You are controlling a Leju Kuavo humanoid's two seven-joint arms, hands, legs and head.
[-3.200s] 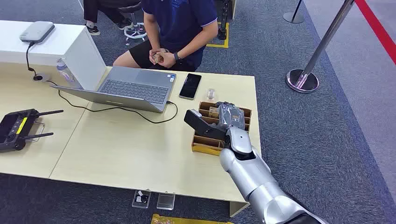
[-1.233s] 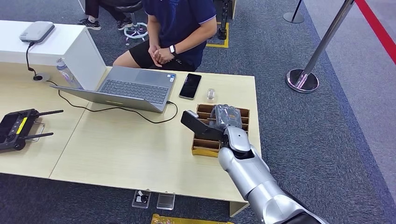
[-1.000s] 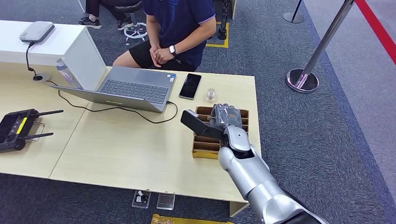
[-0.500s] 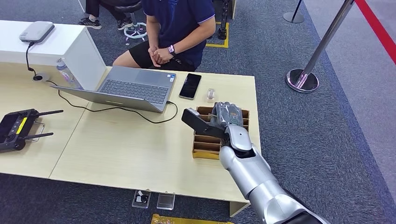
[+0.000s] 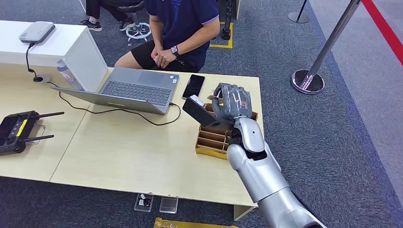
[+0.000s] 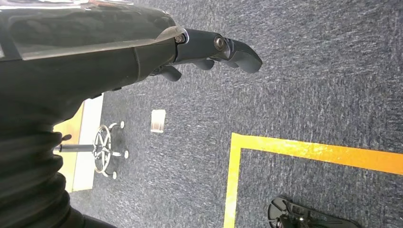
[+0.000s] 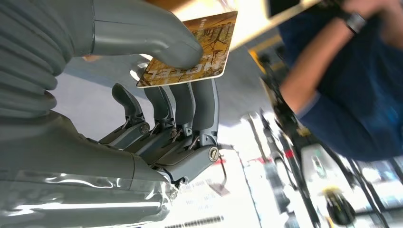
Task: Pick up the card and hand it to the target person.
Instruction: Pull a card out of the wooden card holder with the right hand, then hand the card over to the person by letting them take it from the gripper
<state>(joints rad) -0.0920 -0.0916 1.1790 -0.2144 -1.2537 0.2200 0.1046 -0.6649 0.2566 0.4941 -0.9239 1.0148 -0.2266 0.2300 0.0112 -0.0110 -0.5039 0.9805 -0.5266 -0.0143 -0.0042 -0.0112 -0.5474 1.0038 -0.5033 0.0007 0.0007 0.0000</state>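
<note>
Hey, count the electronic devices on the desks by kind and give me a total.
Laptop: 1
Smartphone: 1
Black remote controller with antennas: 1
Grey box with a cable on the white desk: 1
Total: 4

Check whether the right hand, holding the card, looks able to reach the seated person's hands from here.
Probably yes: the right hand pinches the card above the table edge, and open air lies between it and the person's clasped hands.
</note>
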